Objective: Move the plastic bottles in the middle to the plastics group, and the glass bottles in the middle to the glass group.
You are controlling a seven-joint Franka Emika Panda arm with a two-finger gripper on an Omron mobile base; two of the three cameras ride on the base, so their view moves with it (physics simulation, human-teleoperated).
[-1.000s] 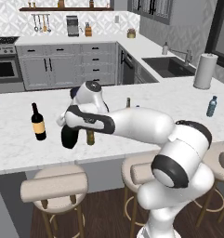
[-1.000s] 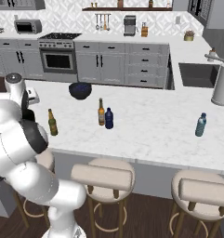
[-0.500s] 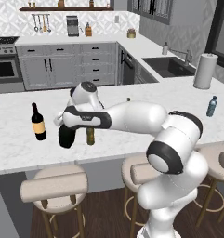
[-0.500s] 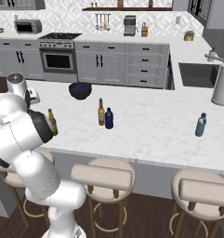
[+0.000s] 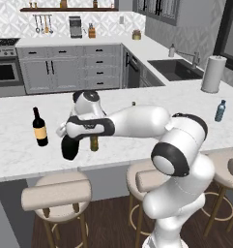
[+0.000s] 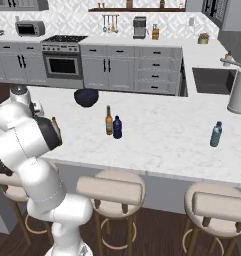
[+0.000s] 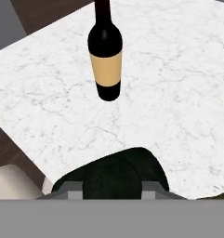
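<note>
The black flask (image 5: 69, 147) stood low at the counter (image 5: 11, 145) edge, clamped by its body in the widely opened gripper (image 5: 71, 131), just beside the brown beer bottle (image 5: 94, 143) and near the wine bottle (image 5: 39, 128). Over the last second it had been lowered a little toward the counter, the hand moving down with it. It looked ready for release into the glass group, while the amber beer bottle (image 6: 108, 121) and small blue bottle (image 6: 117, 127) waited mid-counter.

Glossy dark wine bottle (image 7: 104, 51), seemingly glass, on smooth veined marble counter (image 7: 178, 83).
</note>
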